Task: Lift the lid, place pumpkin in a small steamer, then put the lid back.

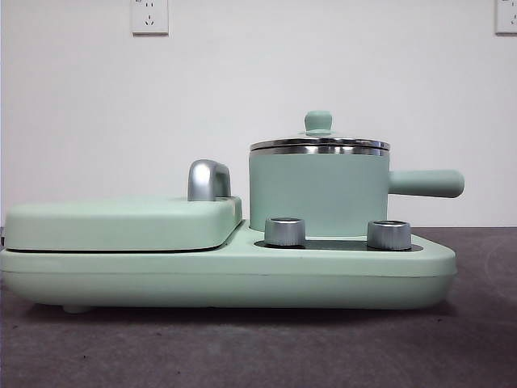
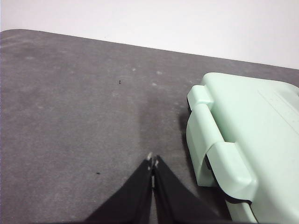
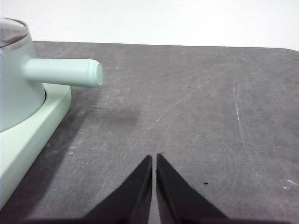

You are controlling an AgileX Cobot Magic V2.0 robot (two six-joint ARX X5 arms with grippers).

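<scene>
Small steamer (image 3: 18,88) beside right end effector (image 3: 154,158) (apart).

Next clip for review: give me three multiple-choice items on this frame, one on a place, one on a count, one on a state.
1. Where is the lid?
A. on the small steamer
B. on the table
C. in a gripper

2. How many silver knobs front the appliance base?
A. one
B. two
C. four

3. How are the left gripper and right gripper?
A. both shut, holding nothing
B. both wide open
C. one grips the handle

Answers: 1 A, its steel rim rests on the pot. 2 B, two show side by side. 3 A, both pairs of jaws meet over bare table.
</scene>
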